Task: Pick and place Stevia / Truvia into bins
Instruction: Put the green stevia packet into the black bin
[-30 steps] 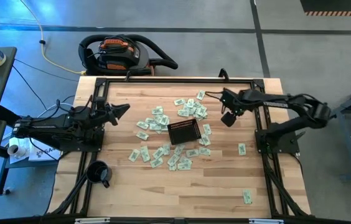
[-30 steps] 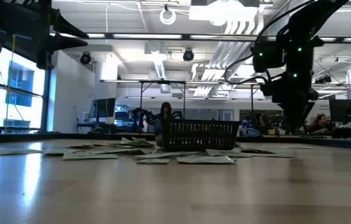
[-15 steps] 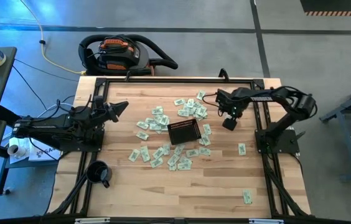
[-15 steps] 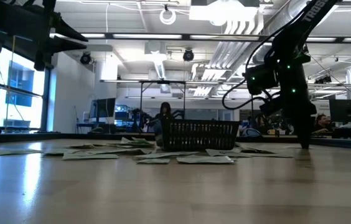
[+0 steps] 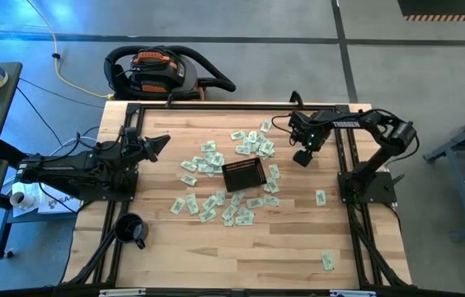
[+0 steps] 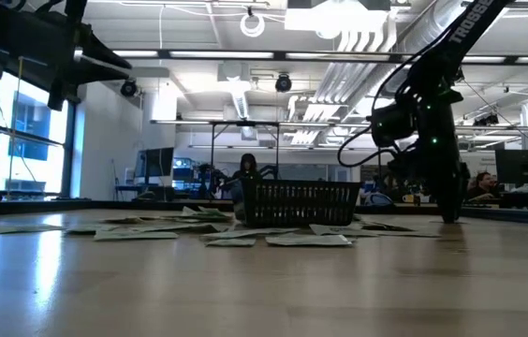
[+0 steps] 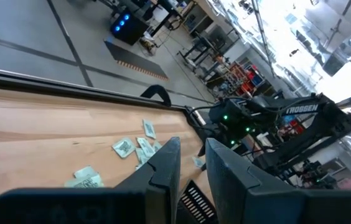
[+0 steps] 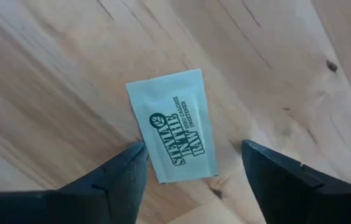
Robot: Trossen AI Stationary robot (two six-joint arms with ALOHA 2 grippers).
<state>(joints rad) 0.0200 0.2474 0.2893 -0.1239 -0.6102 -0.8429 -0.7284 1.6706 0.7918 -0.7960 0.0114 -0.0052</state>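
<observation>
I am holding my right gripper [image 8: 191, 171] low over the table, and its two dark fingers [image 8: 116, 177] are standing wide apart with nothing gripped between them yet. One small pale green paper sachet [image 8: 174, 132] is lying flat on the light wooden table [image 8: 51, 74] in the middle of my wrist picture, with its near end between my fingertips. In the top picture this gripper [image 5: 302, 157] is sitting right of center, near the upper right of the table.

My left gripper [image 5: 160, 143] is waiting at the left side of the table, with its fingers [image 7: 163, 171] a little apart and holding nothing.

The small black basket with mesh walls [image 5: 243, 175] is sitting in the middle of the top picture, well apart from my right gripper.

I think the sachet could slip. It is thin and flat, so my fingers may slide over it or push it away. It is also lying slanted, so I may pinch only a corner and drop it on the way.

I am counting one basket, one round black mug [image 5: 130, 228] at the lower left, and about forty sachets [image 5: 208, 157], too many and too small to count exactly.
</observation>
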